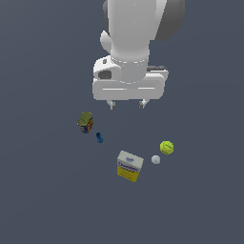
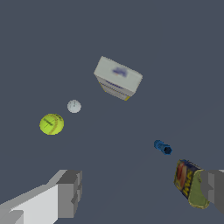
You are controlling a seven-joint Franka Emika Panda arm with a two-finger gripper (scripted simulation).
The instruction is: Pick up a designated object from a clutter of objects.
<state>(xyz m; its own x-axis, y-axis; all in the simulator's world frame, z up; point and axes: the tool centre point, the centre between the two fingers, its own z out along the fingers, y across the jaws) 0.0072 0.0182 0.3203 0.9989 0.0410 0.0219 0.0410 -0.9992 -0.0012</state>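
The designated object, a tiny deep-blue upright piece (image 1: 99,137), stands on the dark floor just beside the olive-brown can (image 1: 85,122). In the wrist view the blue piece (image 2: 162,147) lies between the can (image 2: 189,183) and the yellow-and-white box (image 2: 118,78). My gripper (image 1: 127,104) hangs open well above the clutter, nothing between its fingers (image 2: 69,192). It is apart from the blue piece, which sits lower in the exterior view and to its left.
A yellow-and-white box (image 1: 129,166) lies toward the front. A small white ball (image 1: 156,159) and a yellow-green tennis ball (image 1: 167,147) sit on the exterior view's right; both balls also show in the wrist view (image 2: 74,106) (image 2: 51,124).
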